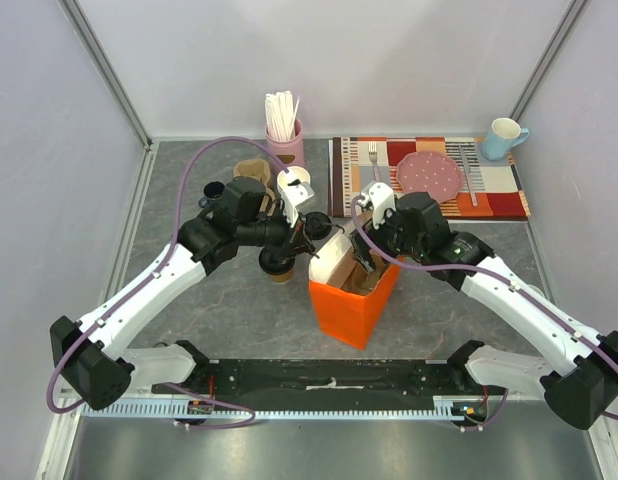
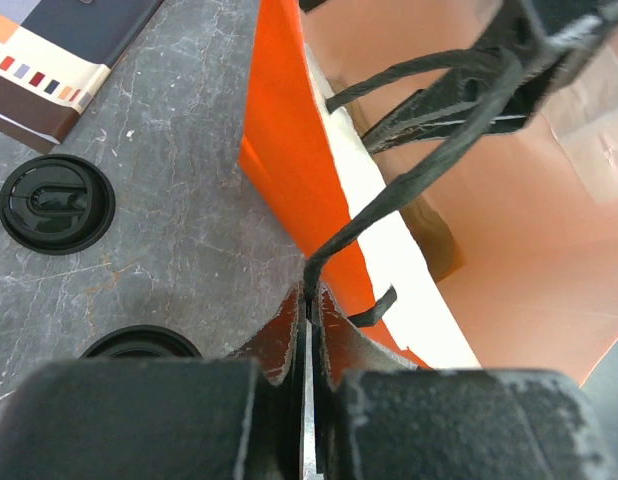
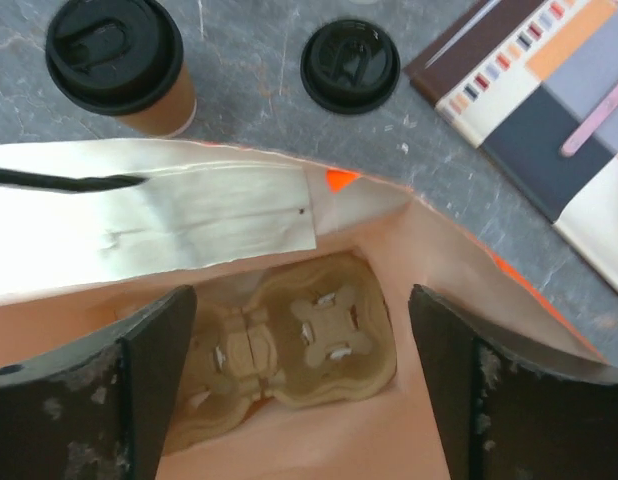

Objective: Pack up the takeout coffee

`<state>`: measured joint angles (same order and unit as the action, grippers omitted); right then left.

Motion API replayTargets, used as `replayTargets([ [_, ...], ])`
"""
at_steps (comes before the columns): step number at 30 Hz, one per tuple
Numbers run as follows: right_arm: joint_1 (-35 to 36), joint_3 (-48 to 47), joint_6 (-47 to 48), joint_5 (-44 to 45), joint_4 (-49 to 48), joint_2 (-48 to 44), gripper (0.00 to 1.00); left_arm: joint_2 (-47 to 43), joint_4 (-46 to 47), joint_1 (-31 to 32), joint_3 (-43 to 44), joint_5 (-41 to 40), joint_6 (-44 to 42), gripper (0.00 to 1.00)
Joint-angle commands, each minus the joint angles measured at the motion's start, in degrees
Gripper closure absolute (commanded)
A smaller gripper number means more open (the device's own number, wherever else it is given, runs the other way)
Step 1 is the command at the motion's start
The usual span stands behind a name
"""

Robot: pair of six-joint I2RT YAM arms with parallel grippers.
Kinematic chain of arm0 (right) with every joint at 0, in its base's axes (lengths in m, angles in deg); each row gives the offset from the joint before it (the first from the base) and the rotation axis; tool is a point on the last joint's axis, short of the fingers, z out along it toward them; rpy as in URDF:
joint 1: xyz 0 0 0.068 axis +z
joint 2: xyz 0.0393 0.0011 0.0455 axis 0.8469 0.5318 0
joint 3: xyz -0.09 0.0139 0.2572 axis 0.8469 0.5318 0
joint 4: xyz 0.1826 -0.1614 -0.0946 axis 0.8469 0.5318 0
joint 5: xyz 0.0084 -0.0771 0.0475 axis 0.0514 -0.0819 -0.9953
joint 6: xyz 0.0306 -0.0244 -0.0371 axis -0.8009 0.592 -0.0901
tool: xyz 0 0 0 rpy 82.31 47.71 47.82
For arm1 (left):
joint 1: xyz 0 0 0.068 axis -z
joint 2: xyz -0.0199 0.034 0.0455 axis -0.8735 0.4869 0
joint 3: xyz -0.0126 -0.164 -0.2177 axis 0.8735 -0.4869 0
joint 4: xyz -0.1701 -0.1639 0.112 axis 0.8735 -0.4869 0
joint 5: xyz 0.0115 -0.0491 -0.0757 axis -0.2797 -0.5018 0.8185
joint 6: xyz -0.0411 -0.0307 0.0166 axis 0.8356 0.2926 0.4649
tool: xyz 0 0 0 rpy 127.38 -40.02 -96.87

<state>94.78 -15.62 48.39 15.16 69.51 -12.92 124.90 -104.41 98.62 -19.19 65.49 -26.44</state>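
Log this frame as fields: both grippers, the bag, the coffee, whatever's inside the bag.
left gripper: shut on the black cord handle of the orange paper bag
right gripper: open, above the bag mouth, holding nothing
takeout coffee: brown paper cup with black plastic lid, upright on the grey table beside the bag, not yet packed
bag contents: moulded pulp cup carrier at the bottom, visible slot empty
nearby: loose black plastic lid on the table
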Motion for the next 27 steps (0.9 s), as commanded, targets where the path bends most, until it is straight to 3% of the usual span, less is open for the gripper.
replayTargets([
  [1, -0.1, -4.6, -0.3, -2.3, 0.0, -0.7, 0.02, -1.0, 0.4, 0.4, 2.2, -1.7, -1.2, 0.98],
  [11, -0.1, -9.3, -1.3, -9.7, -0.2, -0.7, 0.02, -0.5, 0.2, 0.4, 4.1, -2.1, 0.5, 0.98],
  [18, -0.1, -13.4, -3.4, -8.2, 0.0, -1.9, 0.02, 1.1, -0.2, 0.9, 8.5, -0.3, 1.6, 0.98],
  [27, -0.2, -19.2, 0.2, -6.2, 5.1, -3.3, 0.02, -1.7, 2.9, 2.8, 3.4, -1.3, 1.2, 0.98],
])
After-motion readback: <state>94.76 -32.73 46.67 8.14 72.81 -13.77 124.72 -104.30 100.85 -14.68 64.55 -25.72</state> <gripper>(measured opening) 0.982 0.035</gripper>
